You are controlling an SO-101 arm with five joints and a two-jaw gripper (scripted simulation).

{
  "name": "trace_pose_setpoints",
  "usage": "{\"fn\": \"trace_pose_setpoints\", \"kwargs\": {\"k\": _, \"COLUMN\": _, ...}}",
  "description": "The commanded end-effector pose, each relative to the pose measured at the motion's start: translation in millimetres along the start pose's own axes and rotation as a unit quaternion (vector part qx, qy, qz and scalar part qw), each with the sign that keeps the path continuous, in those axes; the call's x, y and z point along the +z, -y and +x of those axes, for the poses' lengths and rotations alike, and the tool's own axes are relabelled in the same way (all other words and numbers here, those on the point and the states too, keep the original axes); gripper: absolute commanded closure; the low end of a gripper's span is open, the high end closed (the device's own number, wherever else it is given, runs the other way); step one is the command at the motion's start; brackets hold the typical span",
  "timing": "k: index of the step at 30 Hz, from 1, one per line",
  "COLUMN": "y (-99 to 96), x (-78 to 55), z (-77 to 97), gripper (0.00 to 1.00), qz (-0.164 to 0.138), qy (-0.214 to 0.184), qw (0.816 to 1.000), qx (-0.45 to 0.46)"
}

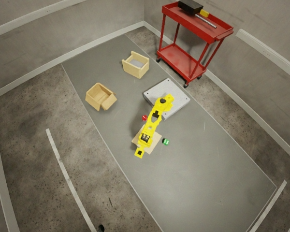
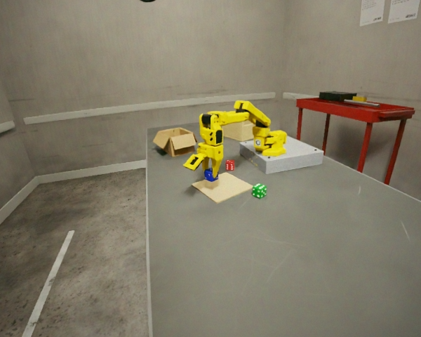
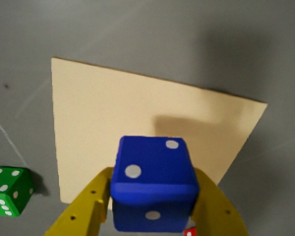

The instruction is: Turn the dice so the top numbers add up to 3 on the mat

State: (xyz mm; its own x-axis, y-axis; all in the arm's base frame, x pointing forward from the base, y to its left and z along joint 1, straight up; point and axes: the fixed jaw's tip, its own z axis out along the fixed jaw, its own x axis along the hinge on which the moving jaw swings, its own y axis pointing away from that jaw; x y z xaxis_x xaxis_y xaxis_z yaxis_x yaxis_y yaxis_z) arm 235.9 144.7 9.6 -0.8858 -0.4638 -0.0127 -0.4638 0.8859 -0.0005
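A small yellow plastic robot arm (image 2: 236,116) reaches out from a pale grey slab base (image 2: 294,154) on a smooth grey bench (image 2: 276,253). Its gripper (image 2: 211,173) points straight down and is clamped on a blue die (image 3: 152,184), a glossy cube with rounded edges and white dots. In the wrist view the die sits between the two yellow fingers, showing a face with two dots and, below it, a face with at least one dot.

The die hangs just above a flat, square, tan mat (image 3: 138,118), thin like card, over the mat's upper-left side in the exterior view; a soft shadow falls on the mat beneath it. Whether die and mat touch cannot be told.

A green die (image 2: 259,190) rests flat on the bench just beside the mat at about 3 o'clock, off it. A red die (image 2: 229,165) rests on the bench near the mat at about 12 o'clock, also off it.

Farther back stand two open cardboard boxes (image 1: 100,95), one with flaps hanging. A red metal cart (image 1: 195,37) with two shelves stands off the bench at about 1 o'clock, carrying a black block and a metal rod.
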Motion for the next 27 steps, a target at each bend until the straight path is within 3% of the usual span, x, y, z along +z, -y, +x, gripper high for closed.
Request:
{"fn": "trace_pose_setpoints", "kwargs": {"k": 1, "y": -3.9, "x": 0.6, "z": -1.3, "gripper": 1.0, "qz": -0.001, "qy": 0.003, "qw": 1.0, "qx": -0.012}}
{"fn": "trace_pose_setpoints", "kwargs": {"k": 27, "y": -3.6, "x": 6.6, "z": 4.0, "gripper": 1.0, "qz": 0.0, "qy": -0.015, "qw": 1.0, "qx": -0.012}}
